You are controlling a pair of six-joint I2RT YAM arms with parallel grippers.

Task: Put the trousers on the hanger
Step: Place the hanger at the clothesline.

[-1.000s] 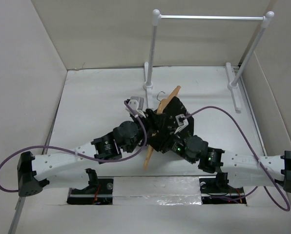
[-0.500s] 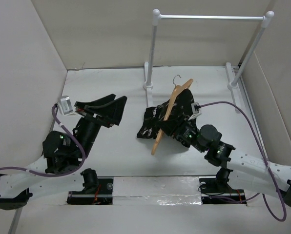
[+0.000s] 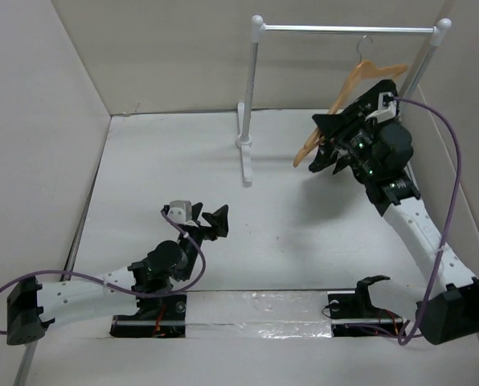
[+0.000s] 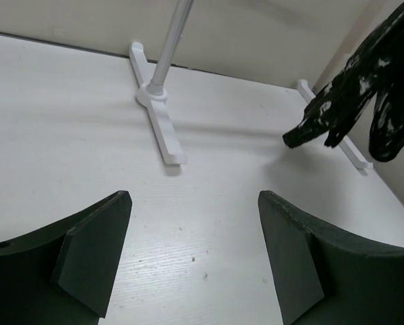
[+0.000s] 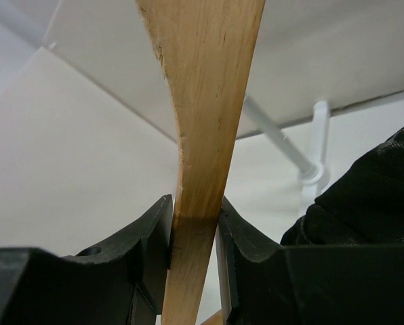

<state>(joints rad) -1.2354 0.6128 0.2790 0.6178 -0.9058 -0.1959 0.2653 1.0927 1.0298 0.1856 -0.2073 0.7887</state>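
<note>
- The table (image 3: 175, 161) is a plain white surface, boxed in by bare off-white panels at 9, 12 and 3 o'clock.
- A white and silver rack (image 3: 344, 29) stands along the far side at 12 o'clock. One foot is planted near the middle of the back edge and the other is by the right panel.
- Purple cables (image 3: 432, 121) trail from both arms.
- The right gripper (image 3: 360, 133) is raised high at about 1 o'clock, just under the rack's rail. In its wrist view, the right gripper (image 5: 195, 227) has both fingers (image 5: 154, 233) pressed against the flat wooden arm of the hanger (image 5: 202, 101), pinching it tight.
- The hanger (image 3: 348, 88) tilts, with its hook up by the rail. From here I cannot tell whether the hook actually rests on the rail.
- The trousers (image 3: 326, 154) hang bunched from the hanger, black with white flecks and clear of the table. They show as dark dangling folds at 2 o'clock in the left wrist view (image 4: 354, 95) and just beside the clamp in the right one (image 5: 365, 203).
- The left gripper (image 3: 210, 225) sits low at about 7 o'clock, well apart from the trousers. Its jaws are spread wide with nothing between them, only bare table beneath (image 4: 192, 244).
</note>
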